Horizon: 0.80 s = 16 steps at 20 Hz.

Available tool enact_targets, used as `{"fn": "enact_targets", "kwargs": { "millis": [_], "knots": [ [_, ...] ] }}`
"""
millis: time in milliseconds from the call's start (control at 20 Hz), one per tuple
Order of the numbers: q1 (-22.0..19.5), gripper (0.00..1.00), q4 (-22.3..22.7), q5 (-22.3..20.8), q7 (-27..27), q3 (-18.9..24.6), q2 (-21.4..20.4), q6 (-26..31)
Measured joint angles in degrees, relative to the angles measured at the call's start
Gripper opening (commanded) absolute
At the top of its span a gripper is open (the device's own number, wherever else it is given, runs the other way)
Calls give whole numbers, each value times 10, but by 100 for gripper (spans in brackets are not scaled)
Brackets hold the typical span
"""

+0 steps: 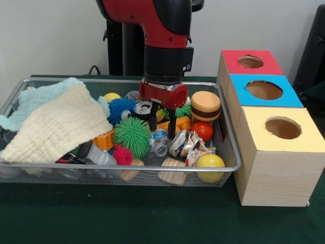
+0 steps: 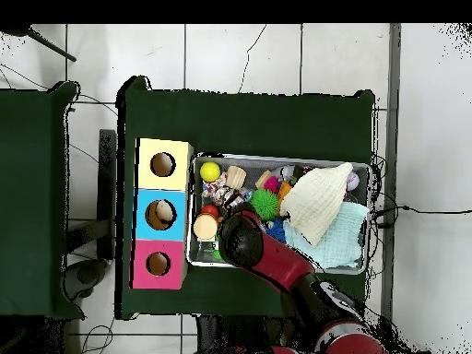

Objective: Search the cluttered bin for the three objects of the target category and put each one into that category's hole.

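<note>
I hold the end effector (image 1: 163, 125) over the wire bin (image 1: 228, 152), fingers spread and empty, above the orange block (image 1: 177, 123) beside the green spiky ball (image 1: 132, 136); target category unknown; I should descend vertically, centre on one item, avoid the cloths (image 1: 56, 122); the blue hole (image 2: 163, 214) holds something; no legible writing.

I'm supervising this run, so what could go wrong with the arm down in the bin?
The end effector hangs open over tightly packed toys: closing could catch the green spiky ball or the foil wrappers along with its target. The cream cloth may also hide some objects from the search.
</note>
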Motion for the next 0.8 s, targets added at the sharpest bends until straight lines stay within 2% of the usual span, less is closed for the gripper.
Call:
{"fn": "enact_targets", "kwargs": {
  "millis": [800],
  "knots": [
    [-3,100,0,-18,0,0,14,0]
  ]
}}
